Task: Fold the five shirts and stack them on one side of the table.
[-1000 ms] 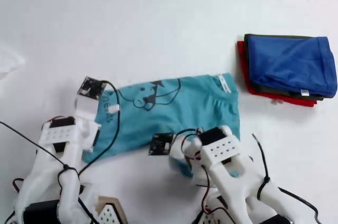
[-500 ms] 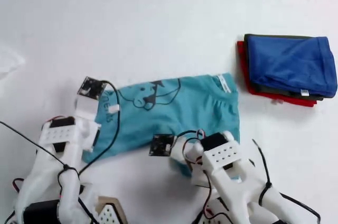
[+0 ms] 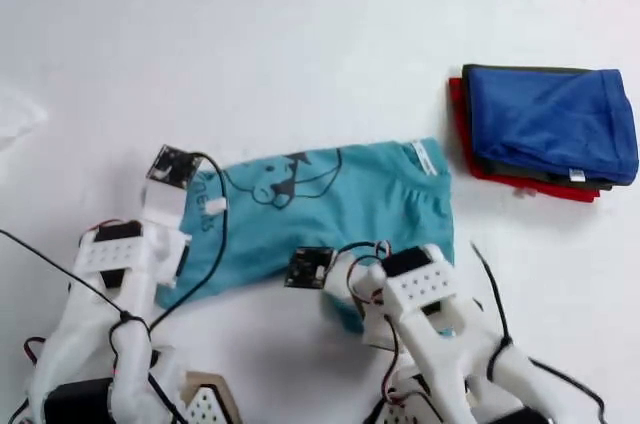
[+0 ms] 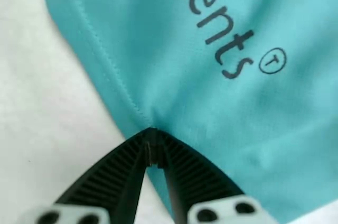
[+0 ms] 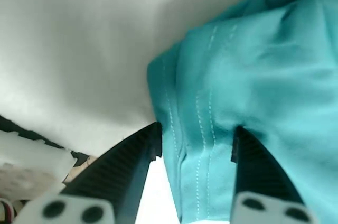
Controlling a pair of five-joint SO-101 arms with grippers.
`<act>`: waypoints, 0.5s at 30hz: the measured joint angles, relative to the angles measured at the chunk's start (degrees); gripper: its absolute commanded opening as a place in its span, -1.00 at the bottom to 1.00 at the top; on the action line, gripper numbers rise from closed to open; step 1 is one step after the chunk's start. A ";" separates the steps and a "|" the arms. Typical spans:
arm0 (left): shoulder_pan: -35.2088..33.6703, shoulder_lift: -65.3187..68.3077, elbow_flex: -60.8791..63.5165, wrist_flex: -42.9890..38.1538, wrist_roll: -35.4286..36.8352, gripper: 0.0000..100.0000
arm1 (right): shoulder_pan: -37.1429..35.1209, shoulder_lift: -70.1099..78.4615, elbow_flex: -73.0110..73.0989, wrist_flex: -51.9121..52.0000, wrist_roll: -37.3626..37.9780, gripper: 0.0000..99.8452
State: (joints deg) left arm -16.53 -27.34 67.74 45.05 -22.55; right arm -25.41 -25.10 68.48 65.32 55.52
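Note:
A teal shirt (image 3: 330,206) with a dark printed drawing lies partly folded on the white table (image 3: 300,64). My left gripper (image 4: 152,152) is shut on its hemmed edge (image 4: 113,71) at the shirt's left end, near the printed lettering (image 4: 227,44). My right gripper (image 5: 195,145) is open, its fingers (image 5: 134,155) straddling a bunched stitched fold of the teal shirt (image 5: 248,81) at its near right corner. In the high view the left arm (image 3: 125,259) sits at the shirt's left edge and the right arm (image 3: 415,289) at its near right corner.
A stack of folded shirts, blue (image 3: 550,119) on top of dark and red ones (image 3: 520,184), rests at the table's right side. Cables (image 3: 215,224) trail from the arms over the teal shirt. The far edge of the table is bare white.
The right arm drew back slightly toward the near edge, then shifted a little left and forward again at the shirt's corner. The left arm and the shirt kept still.

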 measured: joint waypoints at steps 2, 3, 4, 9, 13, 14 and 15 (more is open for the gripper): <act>0.00 0.00 0.00 0.00 0.00 -0.95 | 0.09 3.87 -1.93 0.00 0.00 -0.54; 0.00 0.00 0.00 0.00 0.00 -0.95 | 0.09 5.54 -2.64 0.00 0.00 -0.54; 0.00 0.00 0.00 0.00 0.00 -0.95 | 0.09 6.77 -3.34 0.00 0.00 -0.55; 0.00 0.00 0.00 0.00 0.00 -0.95 | 0.44 7.91 -4.22 -0.09 0.00 -0.99; 0.00 0.00 0.00 0.00 0.00 -0.95 | 1.23 8.00 -4.48 -0.79 0.00 -0.97; 0.00 0.00 0.00 0.00 0.00 -0.95 | 1.23 8.00 -4.75 -0.79 0.00 -0.96; 0.00 0.00 0.00 0.00 0.00 -0.95 | 1.23 8.00 -5.10 -0.79 0.00 -0.96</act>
State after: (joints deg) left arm -16.53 -27.34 67.74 45.05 -22.55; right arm -24.18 -17.10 63.38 64.53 55.52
